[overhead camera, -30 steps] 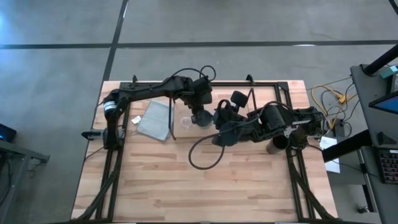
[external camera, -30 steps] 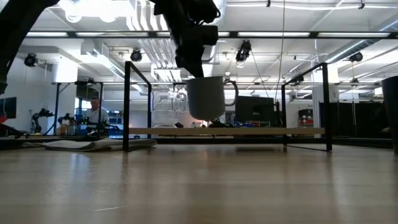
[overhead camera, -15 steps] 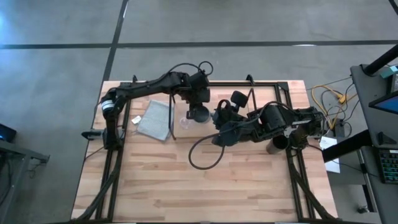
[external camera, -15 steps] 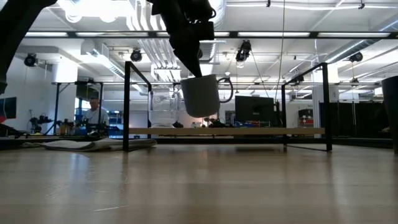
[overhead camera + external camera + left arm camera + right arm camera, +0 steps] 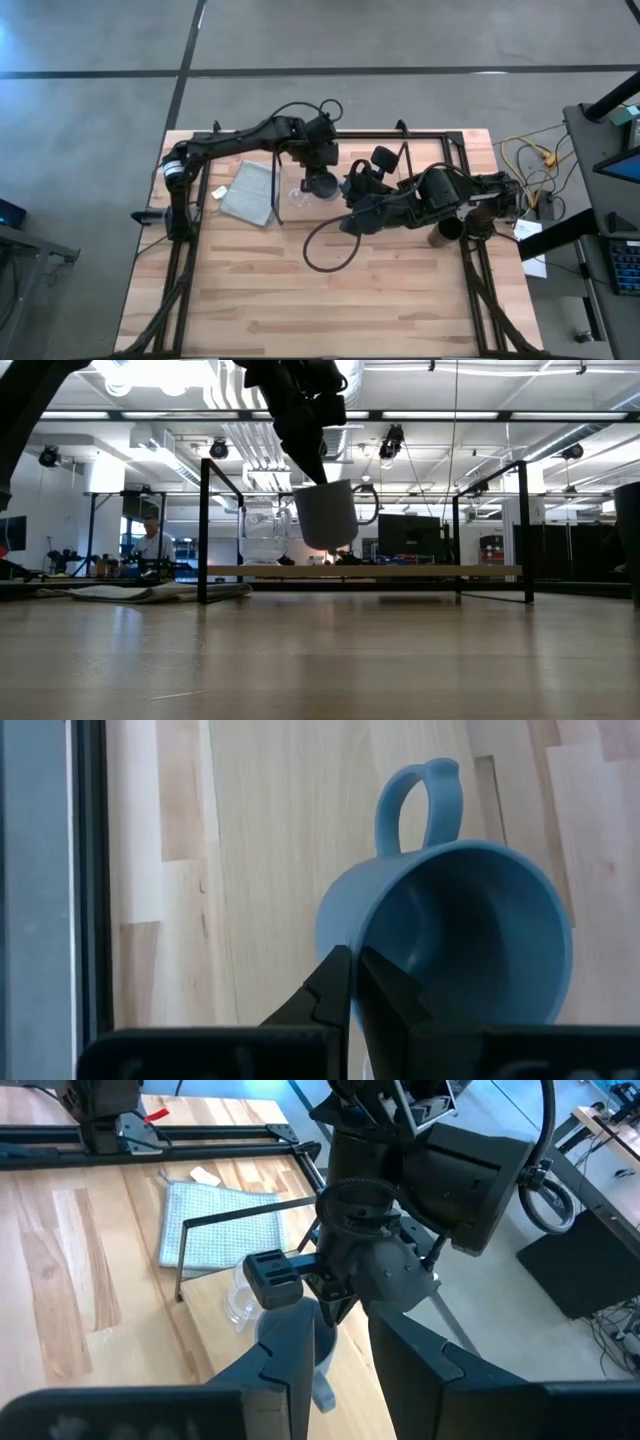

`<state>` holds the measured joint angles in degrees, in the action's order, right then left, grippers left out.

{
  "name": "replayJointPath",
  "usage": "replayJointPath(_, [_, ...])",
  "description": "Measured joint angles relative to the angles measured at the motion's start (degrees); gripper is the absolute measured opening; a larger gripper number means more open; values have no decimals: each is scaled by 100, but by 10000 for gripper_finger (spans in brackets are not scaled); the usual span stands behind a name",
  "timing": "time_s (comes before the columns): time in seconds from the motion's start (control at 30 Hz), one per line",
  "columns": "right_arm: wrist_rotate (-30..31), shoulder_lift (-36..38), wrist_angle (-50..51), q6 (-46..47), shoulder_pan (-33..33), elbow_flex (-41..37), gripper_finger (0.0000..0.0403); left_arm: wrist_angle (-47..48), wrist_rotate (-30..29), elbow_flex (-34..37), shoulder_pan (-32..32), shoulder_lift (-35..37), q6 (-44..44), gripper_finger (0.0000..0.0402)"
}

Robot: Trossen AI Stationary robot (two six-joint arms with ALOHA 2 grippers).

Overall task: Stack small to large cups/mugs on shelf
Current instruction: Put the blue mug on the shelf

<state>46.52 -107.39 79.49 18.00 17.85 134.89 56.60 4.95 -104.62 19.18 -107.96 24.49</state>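
From above, the left gripper point(image 5: 318, 172) hung over the shelf point(image 5: 420, 168), clamped on the blue-grey mug point(image 5: 321, 184). The small clear cup point(image 5: 297, 193) stood just beside and below it, toward the grey folded cloth point(image 5: 249, 192). The right gripper point(image 5: 352, 190) lay near the mug on the other side. The dark brown-black cup point(image 5: 446, 231) stood well apart, beyond the right arm, so the left arm was clearly the nearer one to the clear cup.

At table height, the mug point(image 5: 326, 515) hung slightly tilted, clear of the shelf board point(image 5: 400, 571), handle pointing away from the clear cup point(image 5: 262, 535), which stood on the board just beside the mug and a little lower than it.

In the left wrist view, the fingers point(image 5: 333, 990) were closed thin on the mug's point(image 5: 450, 930) rim, one inside and one outside; its open mouth faced the camera, handle away from the gripper.

In the right wrist view, the right gripper's point(image 5: 340, 1355) fingers stood parted, holding nothing, with the clear cup point(image 5: 240, 1302) just beyond them under the left wrist.

My judgement: the move ahead turned on the mug being set down beside the clear cup, not on it.
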Motion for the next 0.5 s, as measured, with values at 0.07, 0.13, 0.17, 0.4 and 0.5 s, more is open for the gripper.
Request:
replayJointPath(0.07, [0,0,-16,0,0,0,93,-17,10,20,0,-3,-4,0])
replayJointPath(0.13, [0,0,-22,0,0,0,93,-61,56,27,-4,-50,-10,0])
replayJointPath(0.17, [0,0,-32,0,0,0,93,-77,83,35,-4,-65,-13,0])
replayJointPath(0.4, [-1,0,-44,0,0,0,93,-198,116,265,-7,-109,-161,0])
replayJointPath(0.5, [-2,0,-45,0,0,0,93,-298,118,348,-7,-109,-166,0])
